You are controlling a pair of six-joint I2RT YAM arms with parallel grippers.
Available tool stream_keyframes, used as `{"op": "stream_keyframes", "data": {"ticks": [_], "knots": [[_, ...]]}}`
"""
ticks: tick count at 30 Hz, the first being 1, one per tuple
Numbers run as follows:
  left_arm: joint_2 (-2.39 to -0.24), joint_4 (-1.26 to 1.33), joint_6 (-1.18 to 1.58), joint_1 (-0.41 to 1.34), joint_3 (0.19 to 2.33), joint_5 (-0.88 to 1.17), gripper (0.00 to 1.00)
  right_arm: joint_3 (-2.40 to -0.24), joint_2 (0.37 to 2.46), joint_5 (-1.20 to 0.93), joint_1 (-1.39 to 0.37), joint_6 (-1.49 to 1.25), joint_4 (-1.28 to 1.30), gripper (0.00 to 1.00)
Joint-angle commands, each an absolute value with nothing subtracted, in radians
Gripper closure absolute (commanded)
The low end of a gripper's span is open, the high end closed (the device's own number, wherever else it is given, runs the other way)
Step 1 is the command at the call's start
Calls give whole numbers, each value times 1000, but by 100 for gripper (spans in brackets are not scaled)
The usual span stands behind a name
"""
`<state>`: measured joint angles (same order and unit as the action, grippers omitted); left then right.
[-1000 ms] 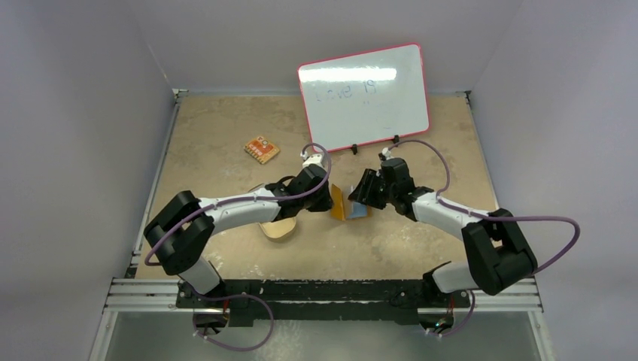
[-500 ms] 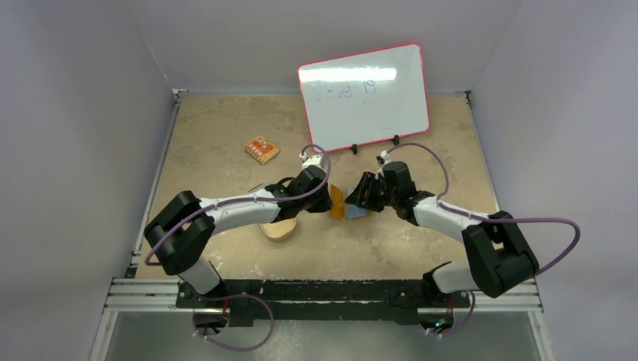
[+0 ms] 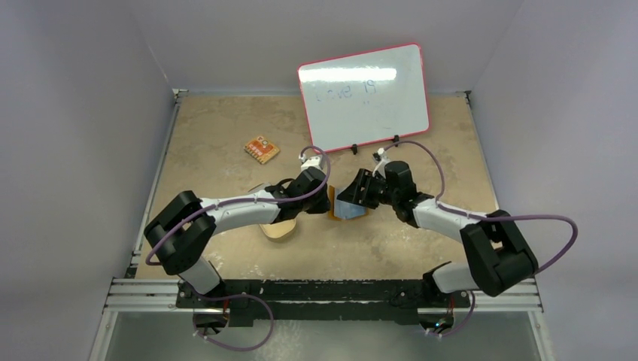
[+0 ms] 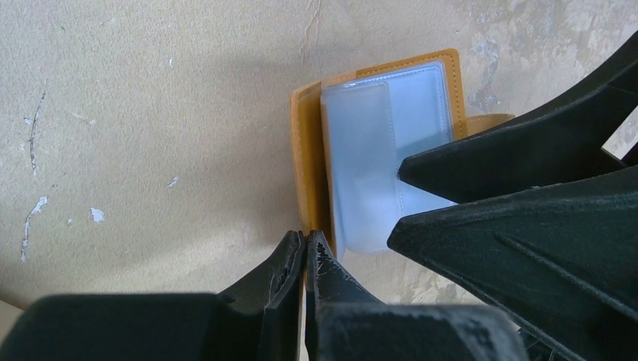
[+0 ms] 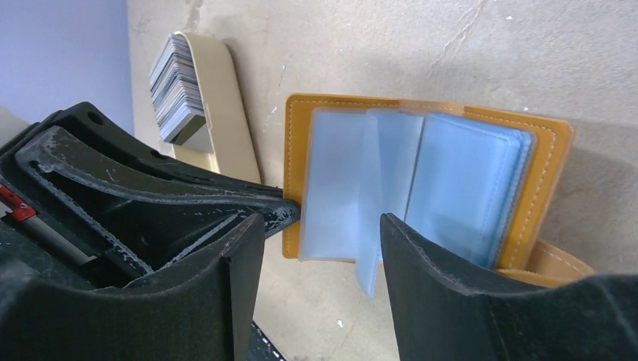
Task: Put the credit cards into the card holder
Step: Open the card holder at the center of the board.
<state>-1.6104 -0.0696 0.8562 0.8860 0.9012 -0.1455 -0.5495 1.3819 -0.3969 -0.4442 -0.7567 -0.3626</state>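
While pinching the orange cover edge of the card holder (image 3: 347,207) with the left gripper (image 4: 305,252), fingers pressed together, held the right gripper (image 5: 323,226) spread wide just over the pale blue sleeves (image 5: 459,180), with one leaf upright between its fingers and nothing gripped. Found the holder lying open near the middle of the worktop (image 3: 218,128). Found the credit cards (image 5: 174,86) stacked on edge in a tan dish (image 5: 226,128) just left of it, none in a sleeve. Judged the step as opening and bracing the holder, loading not begun. Judged the next move as needing one card taken off the stack and aimed at a sleeve mouth.
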Motion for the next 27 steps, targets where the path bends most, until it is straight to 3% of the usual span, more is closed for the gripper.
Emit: {"op": "stream_keyframes", "data": {"ticks": [1,9,16,24,27], "knots": [[-1614,-36,871,884,891,-160,100,-551,1406,-451,-448,-772,-463,39],[-1621,-34,877,884,886,-163,100,-548,1487,-555,-447,-811,-592,44],[-1624,-38,877,883,884,-171,100,-537,1507,-588,-448,-821,-611,36],[-1622,-41,882,879,873,-180,100,-513,1498,-572,-444,-861,-621,55],[-1628,-45,878,875,866,-192,100,-518,1473,-525,-443,-850,-568,58]]}}
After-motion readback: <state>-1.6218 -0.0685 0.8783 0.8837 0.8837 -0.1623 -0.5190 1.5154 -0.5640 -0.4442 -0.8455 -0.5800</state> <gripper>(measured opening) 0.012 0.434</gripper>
